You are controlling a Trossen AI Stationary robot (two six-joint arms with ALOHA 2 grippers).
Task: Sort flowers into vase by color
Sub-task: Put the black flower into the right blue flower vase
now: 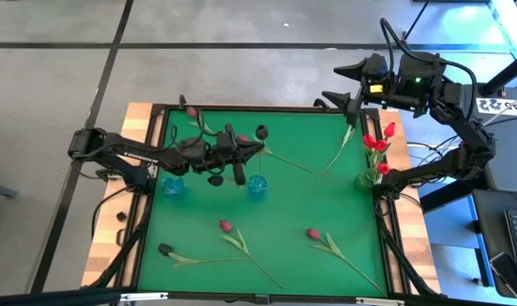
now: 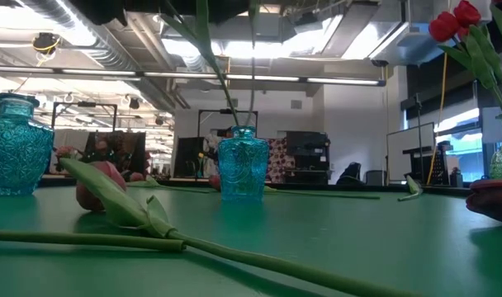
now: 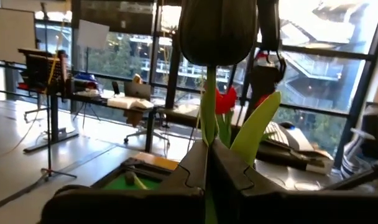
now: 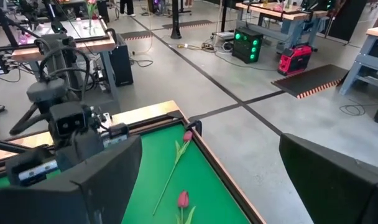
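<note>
Tabletop of green felt [image 1: 284, 204] inside a dark frame, seen from above, with clock directions taken from its centre. Your left gripper [image 1: 252, 150] hovers at about eleven o'clock, its two dark fingers [image 3: 195, 168] pressed together on the green stem of a dark-headed artificial tulip [image 3: 217, 28]; in the left wrist view the bud stands straight up above the fingertips with one pale green leaf beside it. A little nearer the centre stands a small turquoise cut-glass vase [image 1: 257, 185], and in the low view thin stems rise from its neck. A second turquoise glass vase [image 1: 172, 184] sits at nine o'clock, near the left edge.

Your right gripper [image 1: 350, 89] waits high beyond the one o'clock corner, off the felt, its fingers spread wide with nothing between them.

At three o'clock, against the right edge, a clear green-tinted vase [image 1: 366, 179] holds a bunch of bright red tulips [image 1: 377, 142]. Loose flowers lie flat on the felt: a pinkish-red tulip [image 1: 225, 225] at six o'clock, another pinkish-red one [image 1: 313, 233] at five o'clock, a black-headed tulip [image 1: 164, 250] at seven o'clock, and a pale stem [image 1: 340, 151] at two o'clock. A pink-headed tulip [image 1: 191, 112] lies at the eleven o'clock corner.
</note>
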